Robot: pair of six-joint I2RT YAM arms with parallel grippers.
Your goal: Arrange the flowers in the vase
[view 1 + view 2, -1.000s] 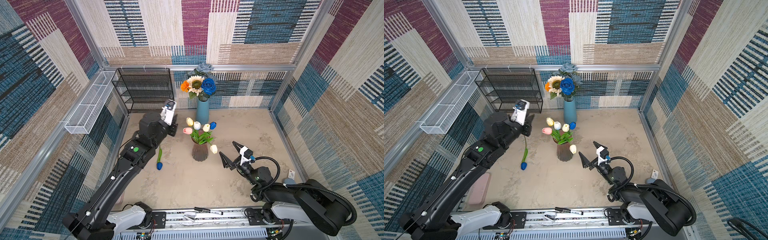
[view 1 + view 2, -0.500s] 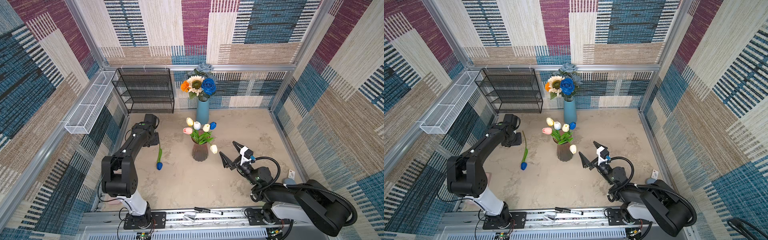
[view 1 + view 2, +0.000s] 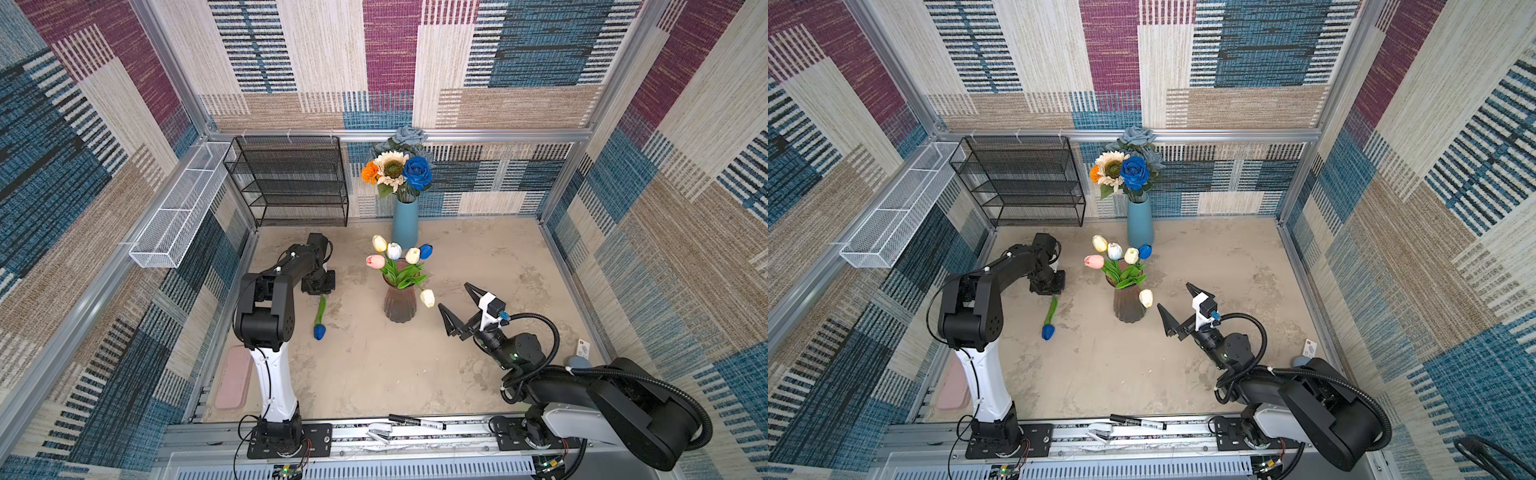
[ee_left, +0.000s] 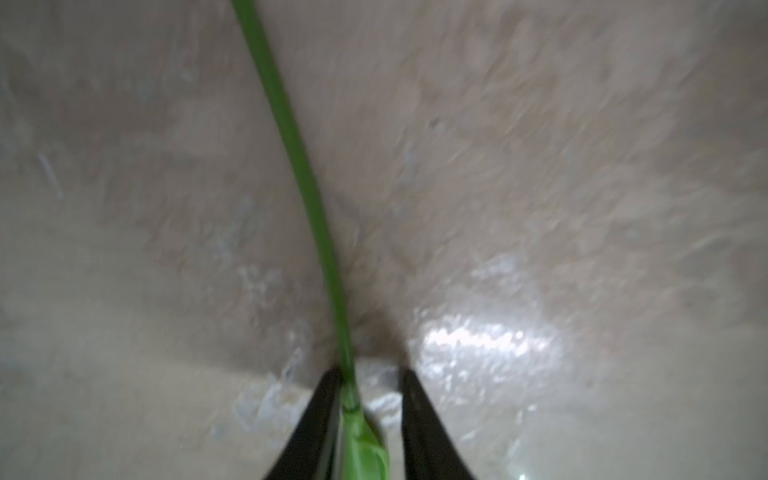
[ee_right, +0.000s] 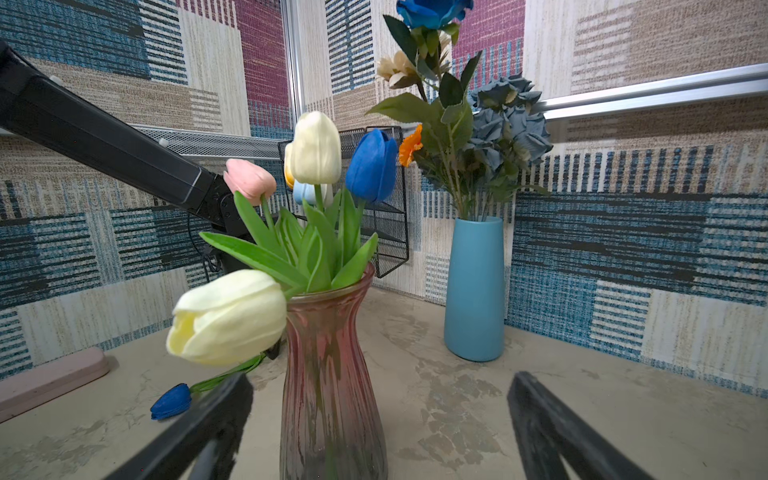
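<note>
A blue tulip (image 3: 319,331) lies on the table with its green stem (image 4: 291,137) running away from the bloom. My left gripper (image 3: 319,286) is down partway along the stem, where the leaf begins. In the left wrist view its jaws stand narrow around the stem, which rests against one finger (image 4: 320,411) with a gap to the other. A reddish glass vase (image 3: 400,305) holds several tulips (image 3: 395,257); one cream tulip (image 5: 224,316) droops over its rim. My right gripper (image 3: 454,296) stands wide open and empty just right of that vase.
A blue vase (image 3: 405,224) with roses, a sunflower and an orange bloom stands at the back wall. A black wire rack (image 3: 291,183) sits back left and a white mesh basket (image 3: 178,208) hangs on the left wall. A pink tray (image 3: 234,384) lies front left. A marker (image 3: 417,422) lies on the front rail.
My left arm has dropped from high above the table down to the middle of the lying blue tulip's stem, and its jaws have narrowed around the stem. The right arm has not moved.
</note>
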